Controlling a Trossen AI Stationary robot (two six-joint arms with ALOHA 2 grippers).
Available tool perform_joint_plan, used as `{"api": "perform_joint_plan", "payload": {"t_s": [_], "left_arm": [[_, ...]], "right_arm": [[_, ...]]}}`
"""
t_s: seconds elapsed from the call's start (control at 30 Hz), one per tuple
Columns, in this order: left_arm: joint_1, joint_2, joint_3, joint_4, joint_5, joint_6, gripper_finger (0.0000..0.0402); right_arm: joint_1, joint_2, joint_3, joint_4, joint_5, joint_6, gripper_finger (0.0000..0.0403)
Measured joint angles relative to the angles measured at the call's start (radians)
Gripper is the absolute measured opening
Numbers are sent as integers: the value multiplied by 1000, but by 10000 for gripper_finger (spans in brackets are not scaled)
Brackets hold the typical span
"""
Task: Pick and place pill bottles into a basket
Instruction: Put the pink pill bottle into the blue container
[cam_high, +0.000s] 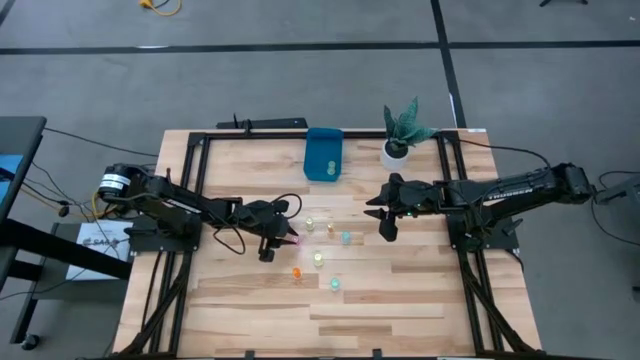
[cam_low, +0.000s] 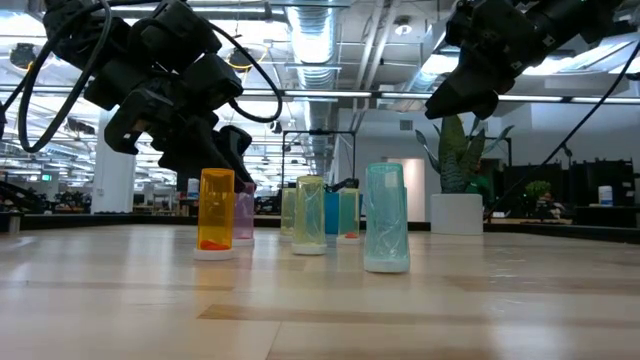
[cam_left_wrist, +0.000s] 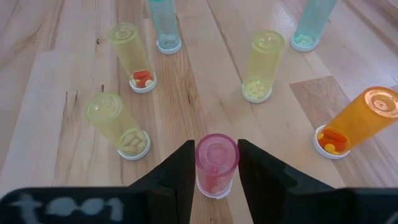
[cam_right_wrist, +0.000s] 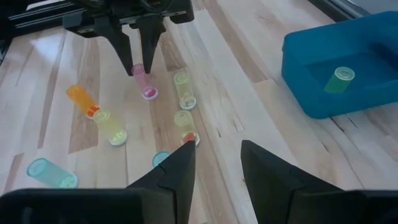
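Several tiny translucent pill bottles stand upside-down on their white caps in the middle of the table: orange (cam_high: 297, 272), yellow-green (cam_high: 318, 260), teal (cam_high: 335, 284), and more behind them. My left gripper (cam_high: 287, 236) is shut on a pink bottle (cam_left_wrist: 216, 163). My right gripper (cam_high: 385, 222) is open and empty, above the table to the right of the bottles. The blue bin (cam_high: 323, 155) stands at the far middle, and a green bottle (cam_right_wrist: 339, 79) lies inside it. My left gripper pinches the pink bottle's upper end (cam_right_wrist: 138, 68) between its two fingers (cam_left_wrist: 184, 171), one on each side. The fingers slant down at it from the table's left. The bottle stands upright with its white cap (cam_right_wrist: 150, 94) on the table.
A potted plant in a white pot (cam_high: 398, 150) stands right of the bin. An orange bottle (cam_left_wrist: 357, 121) and pale yellow bottles (cam_left_wrist: 118, 124) stand close around the pink one. A black frame rail (cam_high: 300, 133) runs along the table's far edge.
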Motion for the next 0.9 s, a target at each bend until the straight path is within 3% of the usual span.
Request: {"api": "perform_joint_plan", "payload": {"t_s": [0.33,0.9], "left_arm": [[0,-1,58,-61,0,1,100],[7,-1,418,-474,-7,159,100]], "right_arm": [[-2,0,0,0,0,-1,121],[-11,0,0,0,-1,-1,121]]}}
